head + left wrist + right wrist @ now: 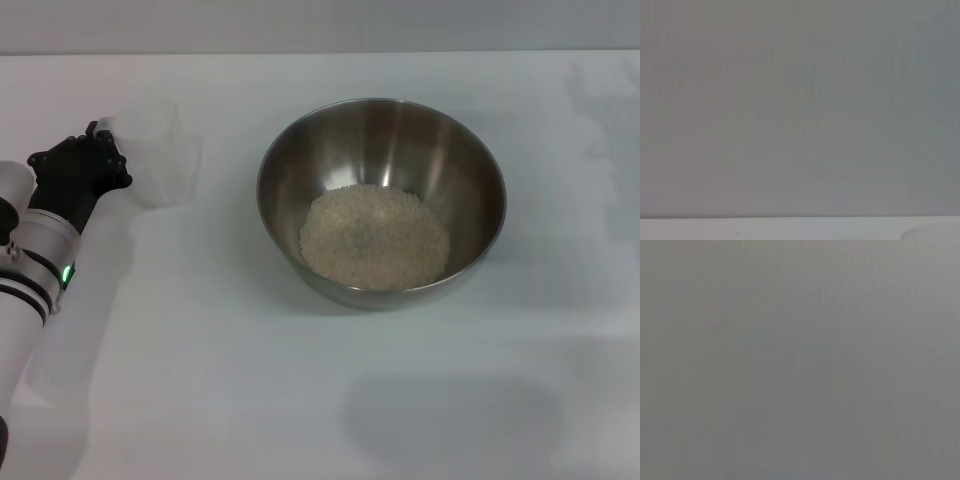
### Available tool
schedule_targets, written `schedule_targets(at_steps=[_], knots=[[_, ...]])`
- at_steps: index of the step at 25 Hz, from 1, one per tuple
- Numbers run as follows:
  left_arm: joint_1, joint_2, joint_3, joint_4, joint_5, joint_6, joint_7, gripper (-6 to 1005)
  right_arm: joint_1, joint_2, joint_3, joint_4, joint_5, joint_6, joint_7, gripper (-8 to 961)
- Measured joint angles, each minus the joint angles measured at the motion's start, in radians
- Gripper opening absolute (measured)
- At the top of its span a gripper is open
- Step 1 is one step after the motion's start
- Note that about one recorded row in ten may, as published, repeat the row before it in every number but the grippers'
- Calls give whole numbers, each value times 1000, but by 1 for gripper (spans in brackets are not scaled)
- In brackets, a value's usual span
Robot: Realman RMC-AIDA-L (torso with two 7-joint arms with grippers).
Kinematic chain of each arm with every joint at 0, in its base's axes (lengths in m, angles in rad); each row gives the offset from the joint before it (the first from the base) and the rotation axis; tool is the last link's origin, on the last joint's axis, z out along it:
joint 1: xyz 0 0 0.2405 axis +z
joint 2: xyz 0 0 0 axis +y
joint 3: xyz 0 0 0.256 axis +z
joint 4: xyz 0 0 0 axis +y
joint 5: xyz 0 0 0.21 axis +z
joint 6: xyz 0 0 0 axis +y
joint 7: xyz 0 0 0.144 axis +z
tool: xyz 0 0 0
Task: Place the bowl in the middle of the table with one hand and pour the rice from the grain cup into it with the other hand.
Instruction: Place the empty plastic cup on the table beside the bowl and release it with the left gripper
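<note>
The steel bowl stands on the white table near its middle. A heap of off-white rice lies in its bottom. To the left of the bowl is the clear grain cup, upright and looking empty. My left gripper is at the cup's left side, its black fingers shut on the cup. The right gripper is not in the head view, and the right wrist view shows only plain grey.
A grey wall runs along the table's far edge. A soft shadow lies on the table in front of the bowl. The left wrist view shows grey wall above a thin strip of table.
</note>
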Motion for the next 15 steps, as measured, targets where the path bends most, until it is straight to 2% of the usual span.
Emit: schedule_targets(at_steps=[7,11,15], knots=[[5,2,20,-3,11,-1,-1,85,-1,0,0,2,-1,0,0,693],[11,5,44,-11,12,3,-1,226,-3,0,0,3,-1,0,-1,693],[15,7,54,-11,13,1,-3,255,-3,0,0,3,-1,0,-3,693]])
